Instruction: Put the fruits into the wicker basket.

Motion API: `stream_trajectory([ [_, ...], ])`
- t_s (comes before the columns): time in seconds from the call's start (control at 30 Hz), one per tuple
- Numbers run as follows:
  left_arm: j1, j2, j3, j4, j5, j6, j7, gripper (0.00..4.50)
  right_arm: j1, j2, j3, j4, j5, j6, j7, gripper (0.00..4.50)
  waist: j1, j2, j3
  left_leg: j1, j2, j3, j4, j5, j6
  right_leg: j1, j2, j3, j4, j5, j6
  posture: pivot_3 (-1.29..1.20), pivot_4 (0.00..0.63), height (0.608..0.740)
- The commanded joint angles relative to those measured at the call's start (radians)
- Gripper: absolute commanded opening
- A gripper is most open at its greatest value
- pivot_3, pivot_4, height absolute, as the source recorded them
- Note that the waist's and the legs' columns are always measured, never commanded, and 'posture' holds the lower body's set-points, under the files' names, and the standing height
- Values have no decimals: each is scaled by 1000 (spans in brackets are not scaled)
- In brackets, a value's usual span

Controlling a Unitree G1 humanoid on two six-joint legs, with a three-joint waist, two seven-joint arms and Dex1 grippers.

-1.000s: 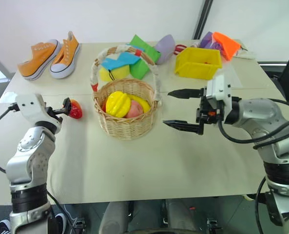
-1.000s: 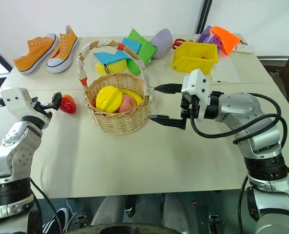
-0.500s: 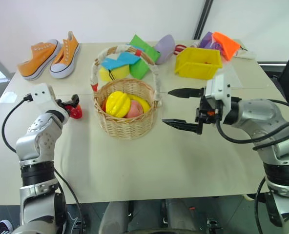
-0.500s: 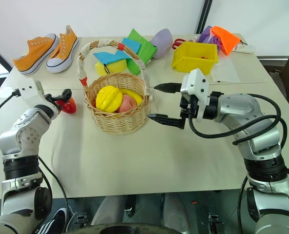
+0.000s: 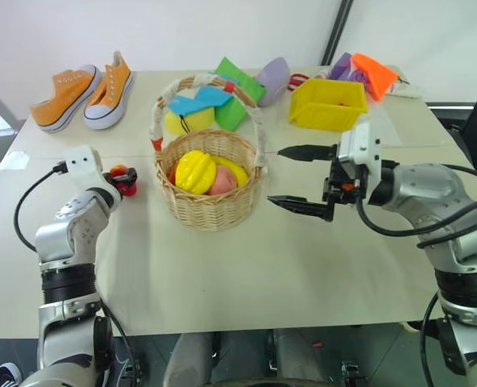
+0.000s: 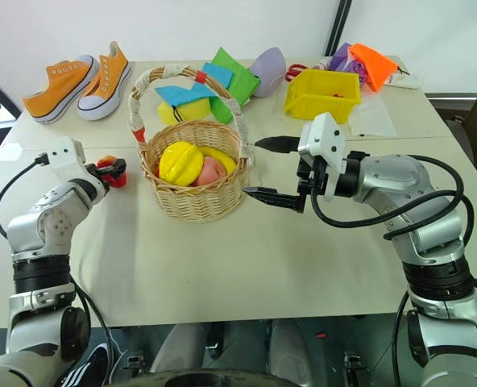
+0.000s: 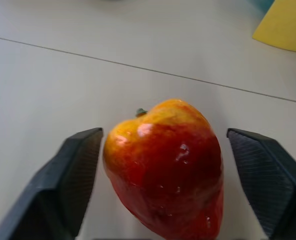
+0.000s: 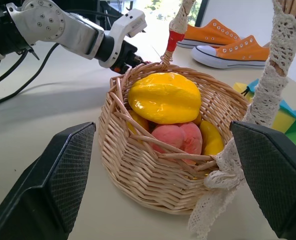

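L gripper level, straddling mango (R gripper agape).

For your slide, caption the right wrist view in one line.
Open right gripper faces the basket holding starfruit, peach and banana; left gripper beyond.

Bright, even daylight — soft shadows on the bench; glare spots on the glossy mango.
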Motion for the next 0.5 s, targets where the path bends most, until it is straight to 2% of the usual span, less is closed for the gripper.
stream_trajectory([
  [0.03, -1, 5, 11, -28, 23, 4, 13, 2743, -19, -3, -24, -34, 9, -6, -3, 4500, 0, 0, 0, 0, 0, 0, 0, 0, 0, 0, 0, 0, 0, 0, 0, 0, 150, 740],
  [0.17, 1, 13, 25, -31, 41, -16, 27, 2743, -20, -3, -26, -32, 9, -7, -4, 4500, -1, 0, 0, 0, 0, 0, 0, 0, 0, 0, 0, 0, 0, 0, 0, 0, 150, 740],
  [0.27, 36, 42, 46, -134, 33, 1, 12, 2743, -16, -6, -29, -34, 8, -9, -5, 4500, -3, 0, 0, 0, 0, 0, 0, 0, 0, 0, 0, 0, 0, 0, 0, 0, 150, 740],
  [0.43, 186, 194, 119, -432, -108, 156, -163, 2743, -11, -14, -52, -24, 17, -8, -2, 4500, -8, 0, 0, -1, 1, 0, -1, 0, -1, -2, 0, 0, 0, 0, 0, 0, 150, 740],
  [0.5, 262, 261, 227, -535, -253, 156, -330, 2743, -8, 3, -67, 5, 0, -36, -21, 4500, -9, 0, 0, -1, 1, 0, -1, 0, -1, -2, 0, 0, 0, 0, 0, 0, 150, 740],
])
